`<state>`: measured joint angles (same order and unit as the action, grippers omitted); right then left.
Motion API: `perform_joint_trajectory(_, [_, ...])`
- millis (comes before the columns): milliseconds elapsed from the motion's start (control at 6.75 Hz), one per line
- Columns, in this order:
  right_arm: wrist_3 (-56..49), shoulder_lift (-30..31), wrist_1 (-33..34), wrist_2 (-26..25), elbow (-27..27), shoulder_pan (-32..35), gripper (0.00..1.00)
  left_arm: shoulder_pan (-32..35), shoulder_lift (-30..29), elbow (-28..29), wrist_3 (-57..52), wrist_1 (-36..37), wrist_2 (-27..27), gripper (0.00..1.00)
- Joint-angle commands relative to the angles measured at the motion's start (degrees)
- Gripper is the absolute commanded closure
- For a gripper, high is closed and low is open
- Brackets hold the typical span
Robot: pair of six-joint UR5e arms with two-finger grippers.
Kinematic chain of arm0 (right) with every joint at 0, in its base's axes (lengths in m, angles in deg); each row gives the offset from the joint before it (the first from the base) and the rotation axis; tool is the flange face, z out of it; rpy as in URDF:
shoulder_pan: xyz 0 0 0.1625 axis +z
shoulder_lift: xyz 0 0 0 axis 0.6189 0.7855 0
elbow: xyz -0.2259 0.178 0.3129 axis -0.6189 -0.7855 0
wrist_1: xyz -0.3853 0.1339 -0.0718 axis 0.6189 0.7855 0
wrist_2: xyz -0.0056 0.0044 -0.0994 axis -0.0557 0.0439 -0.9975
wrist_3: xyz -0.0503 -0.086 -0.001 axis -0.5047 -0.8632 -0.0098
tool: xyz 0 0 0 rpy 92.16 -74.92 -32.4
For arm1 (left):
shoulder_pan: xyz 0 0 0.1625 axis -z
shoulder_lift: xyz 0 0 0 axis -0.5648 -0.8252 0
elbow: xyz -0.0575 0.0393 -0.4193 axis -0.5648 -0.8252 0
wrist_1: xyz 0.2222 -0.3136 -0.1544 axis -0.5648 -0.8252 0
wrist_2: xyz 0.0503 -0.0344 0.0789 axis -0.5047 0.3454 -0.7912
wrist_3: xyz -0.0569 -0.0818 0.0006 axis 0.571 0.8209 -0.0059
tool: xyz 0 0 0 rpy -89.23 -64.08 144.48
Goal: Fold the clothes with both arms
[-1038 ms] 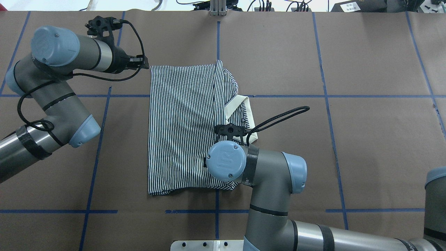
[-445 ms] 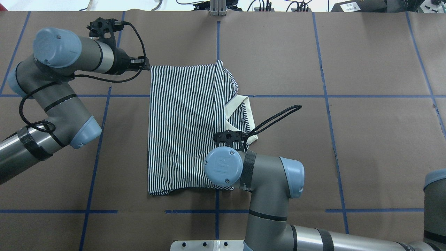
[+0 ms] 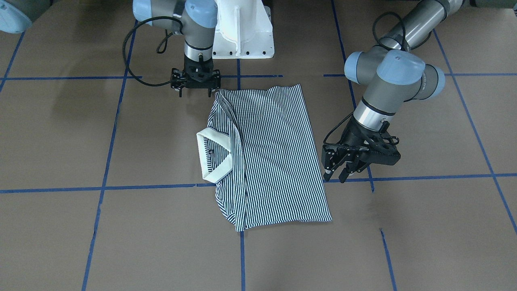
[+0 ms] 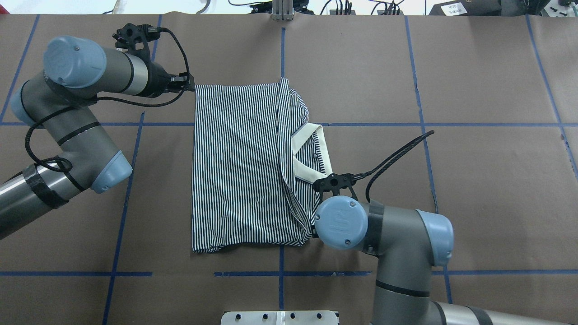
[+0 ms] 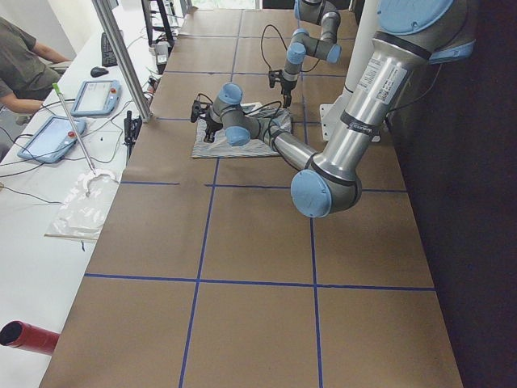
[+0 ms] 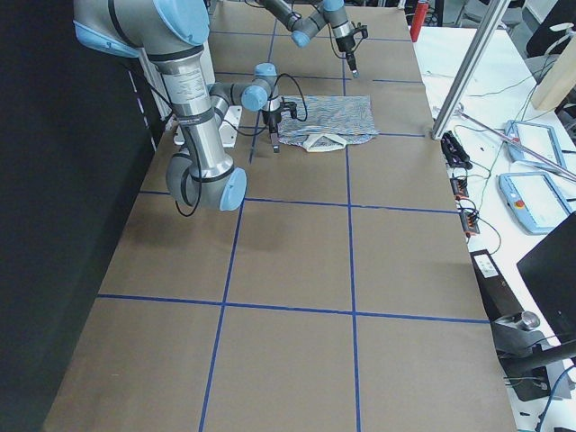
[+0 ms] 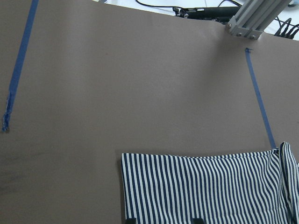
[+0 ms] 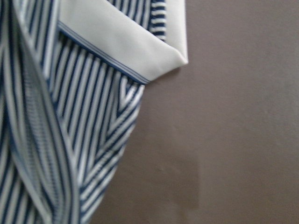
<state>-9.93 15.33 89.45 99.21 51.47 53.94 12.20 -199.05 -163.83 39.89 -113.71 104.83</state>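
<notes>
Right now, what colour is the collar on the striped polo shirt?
Plain cream collar, unlike the navy-and-white striped polo shirt; clearest in the right wrist-mounted view.

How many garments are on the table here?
1: the striped polo shirt, partly folded at the middle of the table, collar on the robot's right. Another hidden underneath cannot be ruled out.

One polo shirt (image 4: 235, 167), two arms (left arm (image 4: 76, 131), right arm (image 4: 397, 230)), two grippers (left gripper (image 3: 335, 177), right gripper (image 3: 194, 93)).
</notes>
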Motion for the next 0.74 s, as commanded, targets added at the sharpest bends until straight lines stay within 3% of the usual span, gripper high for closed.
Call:
perform_joint_trajectory(0, [-0.5,0.7,-0.3,-0.6,2.3,0.3,0.00,0.1,0.0,-0.5,0.1,0.0,0.0,0.50])
perform_joint_trajectory(296, [-0.6,-9.9,-0.4,-0.7,-6.3,2.2,0.00,0.0,0.0,-0.8,0.2,0.0,0.1,0.50])
perform_joint_trajectory(593, [-5.6,-16.1,-4.5,-0.9,-14.3,2.1,0.00,0.0,0.2,-0.8,0.2,0.0,0.1,0.50])
